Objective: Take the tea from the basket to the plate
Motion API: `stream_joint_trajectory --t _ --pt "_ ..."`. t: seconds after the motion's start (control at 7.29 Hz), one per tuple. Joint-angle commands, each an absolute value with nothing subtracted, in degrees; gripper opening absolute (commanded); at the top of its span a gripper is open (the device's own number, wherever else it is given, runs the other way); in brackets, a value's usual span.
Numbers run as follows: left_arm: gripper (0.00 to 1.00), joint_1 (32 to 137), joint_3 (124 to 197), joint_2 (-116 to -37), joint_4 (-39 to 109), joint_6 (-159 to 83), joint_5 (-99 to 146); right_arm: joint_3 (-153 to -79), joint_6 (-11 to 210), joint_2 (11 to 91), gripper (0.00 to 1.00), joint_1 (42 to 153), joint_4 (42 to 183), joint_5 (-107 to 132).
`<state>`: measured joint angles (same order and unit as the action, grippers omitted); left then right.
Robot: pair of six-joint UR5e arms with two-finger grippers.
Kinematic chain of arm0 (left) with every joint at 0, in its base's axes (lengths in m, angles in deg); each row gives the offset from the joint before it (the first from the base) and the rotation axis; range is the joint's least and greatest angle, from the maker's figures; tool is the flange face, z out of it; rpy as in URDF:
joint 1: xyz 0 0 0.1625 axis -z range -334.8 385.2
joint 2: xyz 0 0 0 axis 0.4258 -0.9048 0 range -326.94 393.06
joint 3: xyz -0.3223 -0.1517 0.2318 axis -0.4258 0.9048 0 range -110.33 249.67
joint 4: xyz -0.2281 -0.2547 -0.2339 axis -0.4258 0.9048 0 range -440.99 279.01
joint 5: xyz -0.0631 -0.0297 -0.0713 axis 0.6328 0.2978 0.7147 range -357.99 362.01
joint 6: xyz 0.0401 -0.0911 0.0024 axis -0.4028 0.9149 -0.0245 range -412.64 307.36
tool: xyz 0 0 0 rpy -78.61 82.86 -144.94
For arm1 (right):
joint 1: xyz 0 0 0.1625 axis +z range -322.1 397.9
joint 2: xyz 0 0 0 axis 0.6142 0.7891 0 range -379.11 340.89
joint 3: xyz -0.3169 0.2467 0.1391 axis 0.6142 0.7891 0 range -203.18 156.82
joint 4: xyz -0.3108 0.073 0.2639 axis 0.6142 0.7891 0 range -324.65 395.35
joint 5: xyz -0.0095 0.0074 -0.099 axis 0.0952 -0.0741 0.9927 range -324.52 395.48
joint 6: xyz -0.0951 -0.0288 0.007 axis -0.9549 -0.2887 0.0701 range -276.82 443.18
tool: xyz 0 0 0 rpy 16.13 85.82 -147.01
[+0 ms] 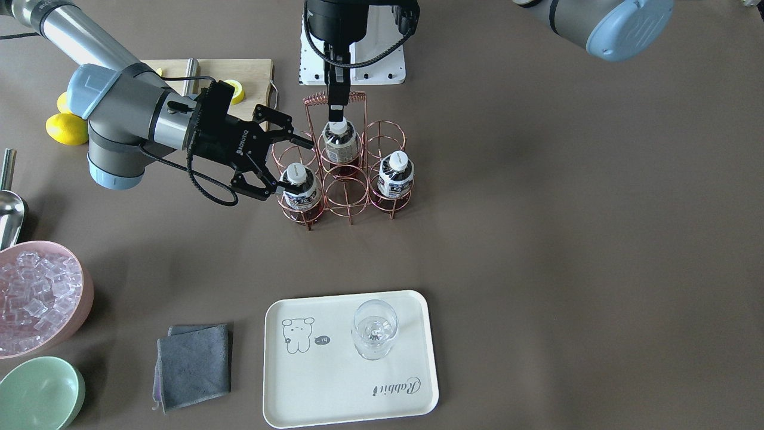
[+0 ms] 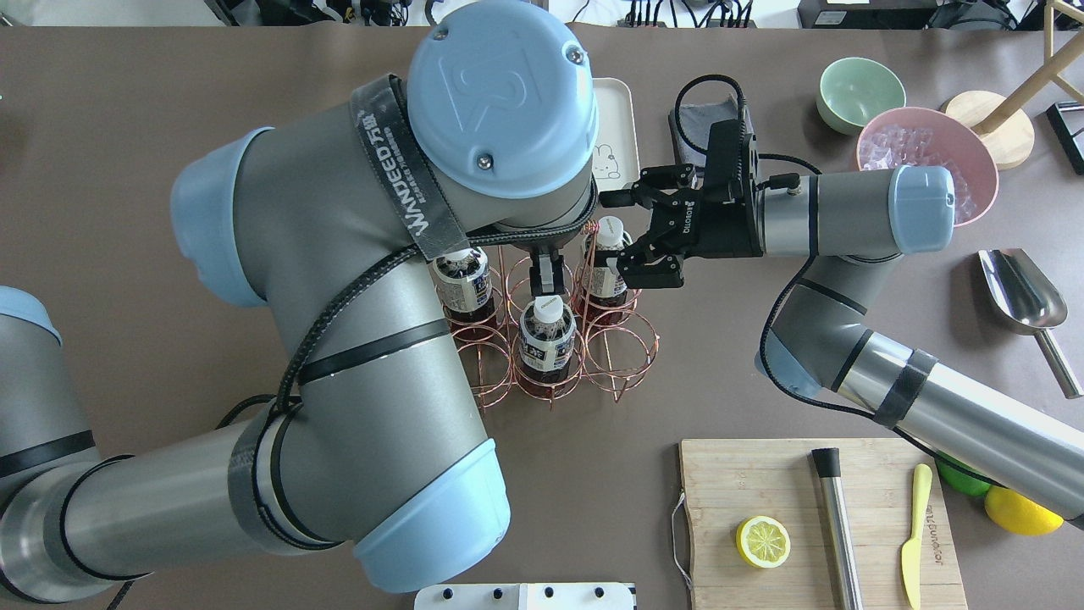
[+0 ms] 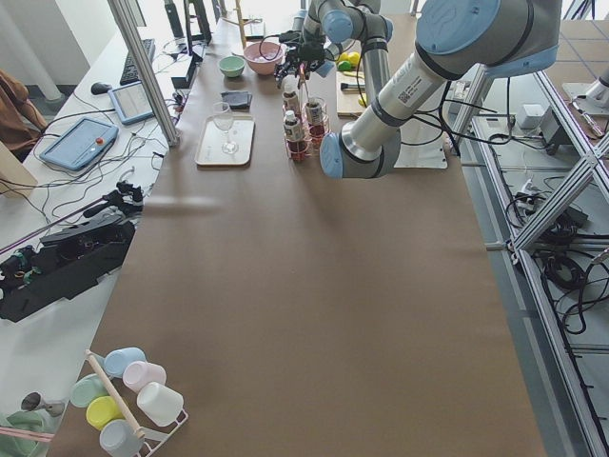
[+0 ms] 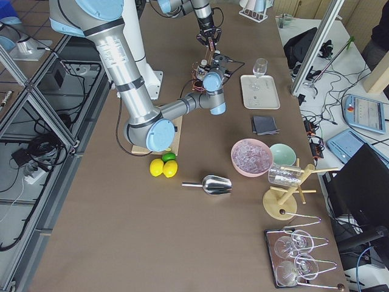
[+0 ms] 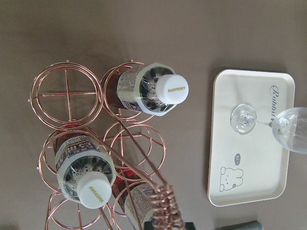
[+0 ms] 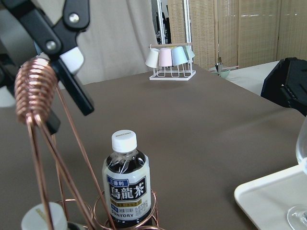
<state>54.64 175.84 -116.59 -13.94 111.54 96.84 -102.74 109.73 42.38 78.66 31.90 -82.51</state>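
The copper wire basket (image 1: 349,192) holds three tea bottles. One tea bottle (image 1: 296,186) stands in the corner cell nearest my right gripper (image 1: 300,167), which is open with a finger on each side of that bottle's white cap. In the overhead view the right gripper (image 2: 610,230) straddles the same tea bottle (image 2: 605,284). My left gripper (image 1: 337,113) comes down from above and looks shut on the basket's coiled handle (image 1: 316,97), just over the middle bottle (image 1: 340,142). The cream plate (image 1: 334,391) lies apart from the basket on the operators' side.
A wine glass (image 1: 375,329) stands on the plate. A grey cloth (image 1: 194,364), a green bowl (image 1: 39,394), a pink bowl of ice (image 1: 36,298) and a metal scoop (image 1: 9,209) lie on my right side. A cutting board (image 1: 179,71) and lemons (image 1: 67,128) are behind the right arm.
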Motion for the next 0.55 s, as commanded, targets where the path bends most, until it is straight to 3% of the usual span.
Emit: stream_joint_trajectory --t 0.0,0.27,0.41 --pt "0.00 54.6 175.8 -116.6 -14.0 111.5 96.8 -102.5 107.4 42.7 0.83 78.4 31.8 -82.0" --pt "0.00 54.6 175.8 -116.6 -14.0 111.5 96.9 -102.5 107.4 43.7 0.65 78.5 31.6 -82.1" --pt "0.00 54.6 175.8 -116.6 -14.0 111.5 96.9 -102.5 107.4 44.2 0.61 78.5 31.6 -82.0"
